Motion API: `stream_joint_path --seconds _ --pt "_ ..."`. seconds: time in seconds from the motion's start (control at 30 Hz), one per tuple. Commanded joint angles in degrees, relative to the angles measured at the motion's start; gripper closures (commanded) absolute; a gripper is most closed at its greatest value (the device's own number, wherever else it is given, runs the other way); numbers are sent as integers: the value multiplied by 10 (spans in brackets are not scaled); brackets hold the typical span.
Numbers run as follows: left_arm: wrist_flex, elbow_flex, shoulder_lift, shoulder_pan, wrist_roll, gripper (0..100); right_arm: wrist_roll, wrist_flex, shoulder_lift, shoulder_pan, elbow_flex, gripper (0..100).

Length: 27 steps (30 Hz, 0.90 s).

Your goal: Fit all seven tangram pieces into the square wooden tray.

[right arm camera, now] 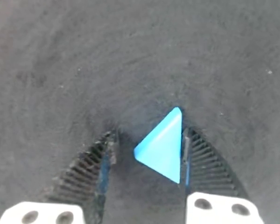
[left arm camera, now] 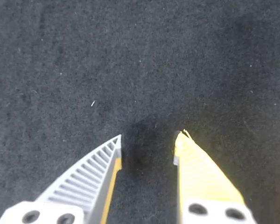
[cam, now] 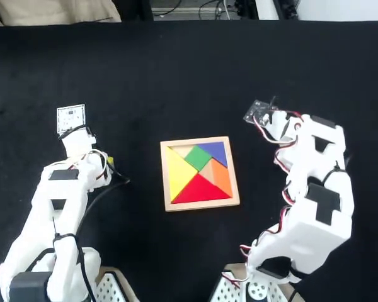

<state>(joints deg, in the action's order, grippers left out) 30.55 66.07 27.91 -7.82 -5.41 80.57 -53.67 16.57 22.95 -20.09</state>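
Note:
The square wooden tray (cam: 165,177) lies mid-table. In it sit a yellow triangle (cam: 178,173), a red triangle (cam: 200,190), an orange piece (cam: 221,176), a green square (cam: 198,157) and a blue-purple piece (cam: 215,151); bare wood shows at its far left corner (cam: 183,151). A light blue triangle (right arm camera: 162,147) lies flat on the black cloth between the fingers of my right gripper (right arm camera: 148,134), which is open, the triangle resting against one finger (right arm camera: 196,154). My left gripper (left arm camera: 149,136) is open over bare cloth, left of the tray.
Black cloth (cam: 176,75) covers the whole table. The left arm (cam: 66,189) stands left of the tray and the right arm (cam: 315,189) to its right, each a hand's width away. Arm bases sit at the near edge.

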Motion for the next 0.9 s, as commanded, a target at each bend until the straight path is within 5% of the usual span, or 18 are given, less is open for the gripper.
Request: stream_joint_path --seconds 0.0,0.87 --pt "-11 -20 -1 -4 -4 809 25 -37 3 26 53 789" --pt "-11 -20 -1 -4 -4 809 27 -43 5 7 52 789"
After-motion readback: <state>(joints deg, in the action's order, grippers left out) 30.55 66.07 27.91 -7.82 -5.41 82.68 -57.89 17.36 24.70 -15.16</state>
